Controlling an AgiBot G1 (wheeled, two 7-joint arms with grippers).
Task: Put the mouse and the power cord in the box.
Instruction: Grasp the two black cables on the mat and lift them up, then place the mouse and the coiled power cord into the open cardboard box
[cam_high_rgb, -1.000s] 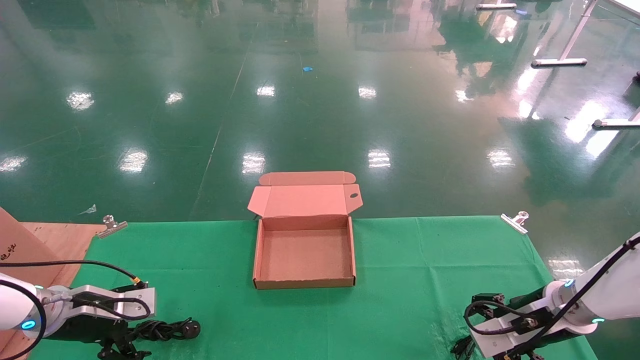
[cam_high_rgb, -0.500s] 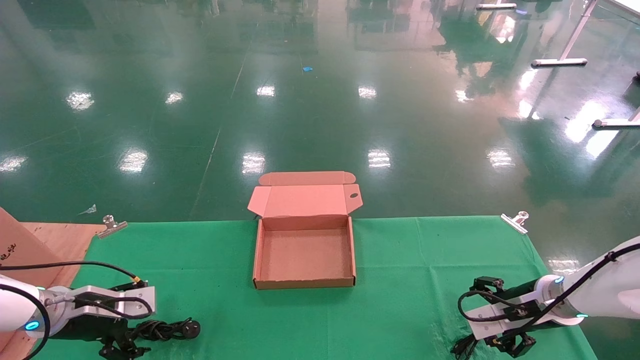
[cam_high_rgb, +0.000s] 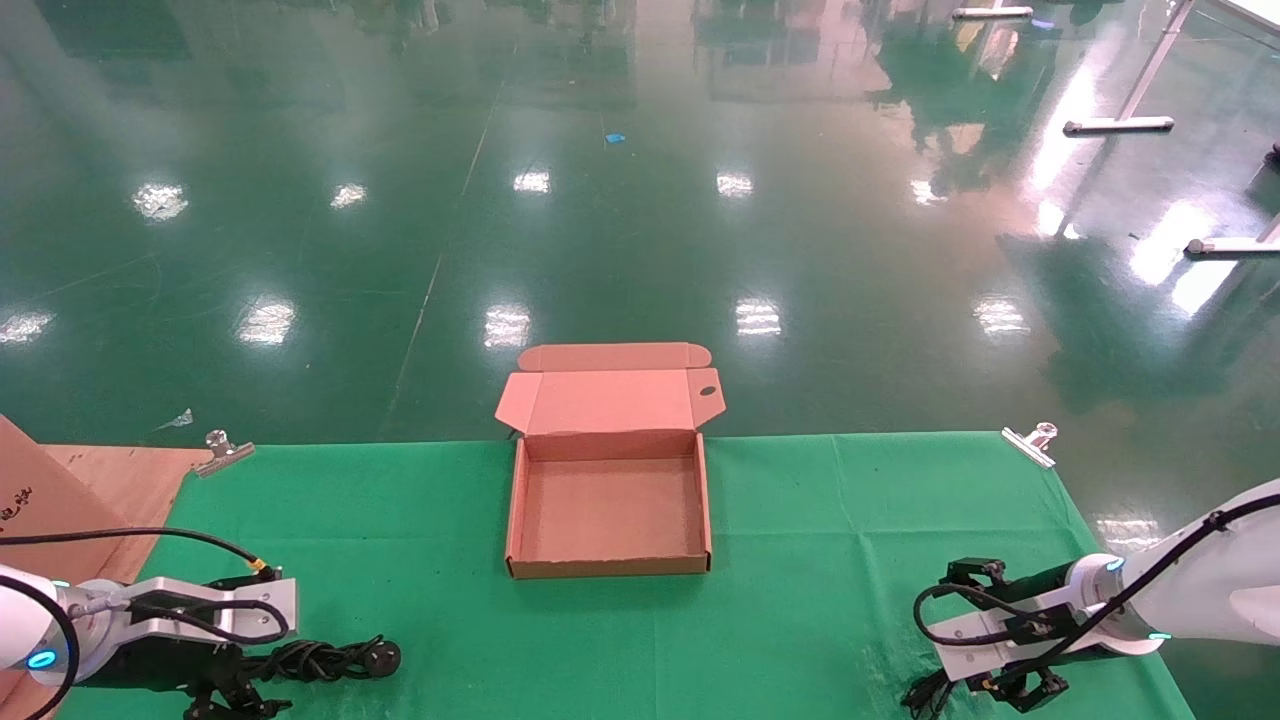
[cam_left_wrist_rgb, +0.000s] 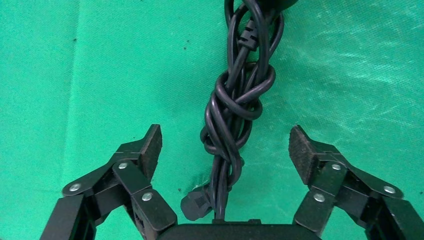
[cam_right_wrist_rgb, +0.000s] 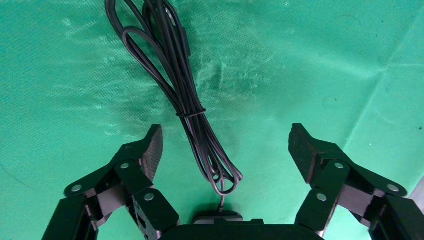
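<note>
The box (cam_high_rgb: 608, 505) sits open and empty at the middle of the green-covered surface (cam_high_rgb: 830, 560), lid folded back away from the robot. Both items still lie outside it, at the near edge on either side of the box.

The left hand (cam_left_wrist_rgb: 226, 150), fingers spread wide, hangs directly over the power cord (cam_left_wrist_rgb: 234, 110). The bundle runs lengthwise straight out from the palm, centred between the two pads (cam_left_wrist_rgb: 151, 145), so they would close across its narrow width. In the head view the cord's round plug (cam_high_rgb: 383, 657) points toward the box, beyond the left hand (cam_high_rgb: 235, 700).

The right hand (cam_right_wrist_rgb: 226, 150) is equally wide, over the mouse's thin cable (cam_right_wrist_rgb: 192, 115), whose folded loop also lies along the hand's axis between the pads. The mouse (cam_right_wrist_rgb: 217, 218) itself is only a dark sliver at the palm's edge, mostly cut off; in the head view the right hand (cam_high_rgb: 1015, 688) hides it.

Each arm is nearer its own item. Whether either hand is low enough to grip cannot be told.
</note>
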